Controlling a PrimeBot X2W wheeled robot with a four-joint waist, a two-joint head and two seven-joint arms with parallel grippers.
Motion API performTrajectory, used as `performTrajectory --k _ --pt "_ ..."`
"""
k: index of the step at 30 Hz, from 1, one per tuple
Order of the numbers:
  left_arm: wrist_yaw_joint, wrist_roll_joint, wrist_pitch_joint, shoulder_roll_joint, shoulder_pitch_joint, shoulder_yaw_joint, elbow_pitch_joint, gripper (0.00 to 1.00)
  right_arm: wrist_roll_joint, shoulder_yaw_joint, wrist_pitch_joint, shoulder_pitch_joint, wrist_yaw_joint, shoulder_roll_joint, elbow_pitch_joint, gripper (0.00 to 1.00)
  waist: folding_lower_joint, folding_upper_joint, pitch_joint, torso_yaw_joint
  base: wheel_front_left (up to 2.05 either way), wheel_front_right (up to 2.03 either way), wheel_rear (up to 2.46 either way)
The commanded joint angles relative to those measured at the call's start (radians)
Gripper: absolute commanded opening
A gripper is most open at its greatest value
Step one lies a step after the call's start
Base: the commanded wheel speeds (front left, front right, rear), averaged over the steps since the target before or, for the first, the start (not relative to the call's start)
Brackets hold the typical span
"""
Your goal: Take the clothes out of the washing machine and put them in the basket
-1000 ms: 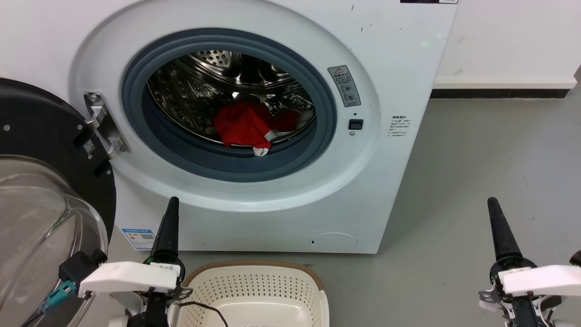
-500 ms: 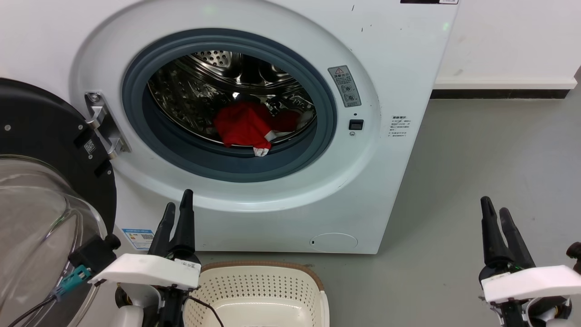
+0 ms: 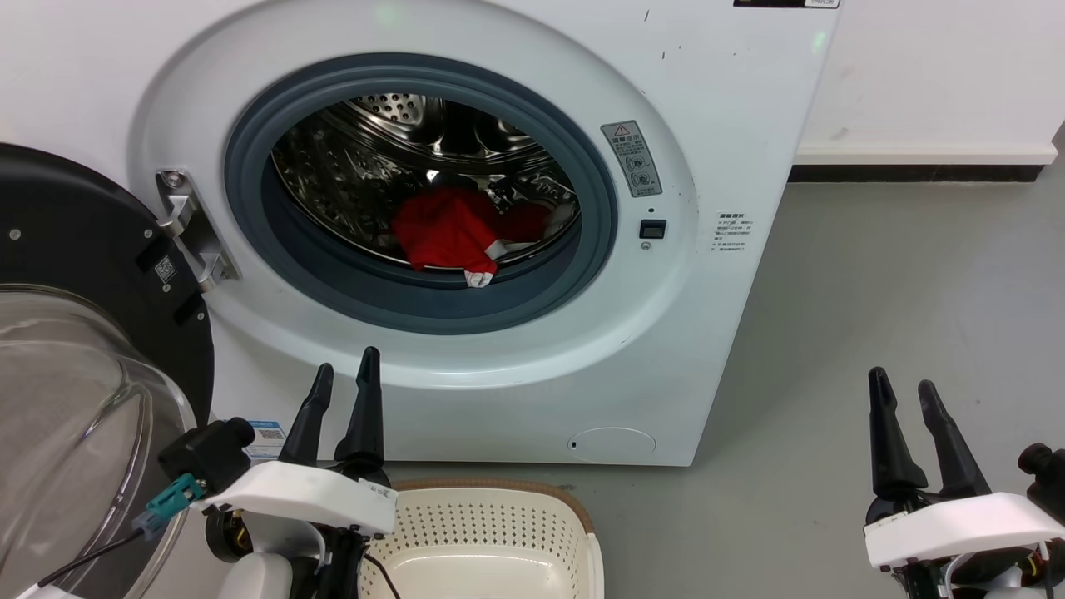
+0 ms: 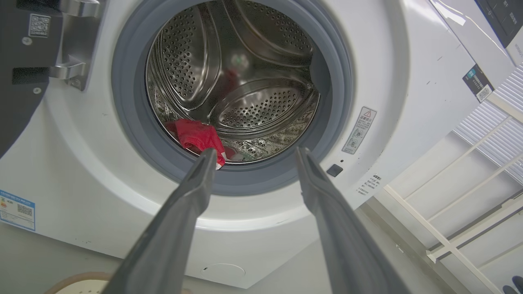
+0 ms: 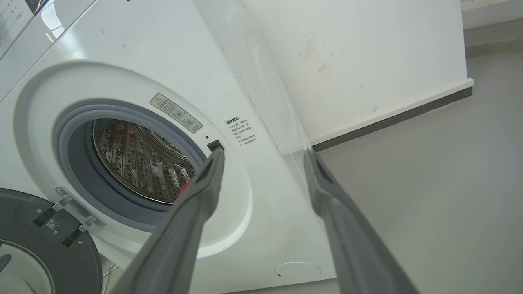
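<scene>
Black-rimmed glass catches the light on the porthole door (image 3: 58,225), swung fully open to the left of the washing machine (image 3: 732,108) and hanging from a metal hinge (image 3: 187,225) on its white front. Low before the washing machine's lower left corner, the left gripper (image 3: 346,361) points up toward the opening, its two dark fingers spread apart and holding nothing. Just to its right, on the floor (image 3: 874,274) directly in front of the washing machine and below its opening, stands the basket (image 3: 491,487), cream perforated plastic under a brown woven-look rim. Inside the washing machine, the clothes (image 3: 445,225), a bright red garment, lie at the bottom of the shiny perforated drum (image 3: 349,175), near its front edge, with a white-and-grey cuff drooping over the lip toward the grey rubber gasket (image 3: 416,304). Neither gripper touches the fabric. Well to the right of the washing machine, over bare grey floor, the right gripper (image 3: 901,378) also points upward, fingers parted and empty. Behind it, to the washing machine's right, a white wall (image 3: 932,75) meets the floor along a dark skirting strip (image 3: 915,171).
</scene>
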Motion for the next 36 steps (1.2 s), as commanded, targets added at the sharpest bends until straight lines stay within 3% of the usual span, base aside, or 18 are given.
performTrajectory --k 1,36 --pt "0.004 0.028 -0.009 0.003 -0.029 -0.003 -0.008 1.0 -0.027 0.001 -0.008 0.003 0.0 0.0 -0.011 1.0 0.0 0.0 0.0 0.001 0.0 0.0 0.0" --pt "0.016 0.368 -0.095 0.003 -0.038 -0.047 0.026 1.0 -0.407 -0.011 -0.094 0.028 0.0 0.001 0.006 1.0 0.0 0.0 0.0 0.007 0.0 0.0 0.0"
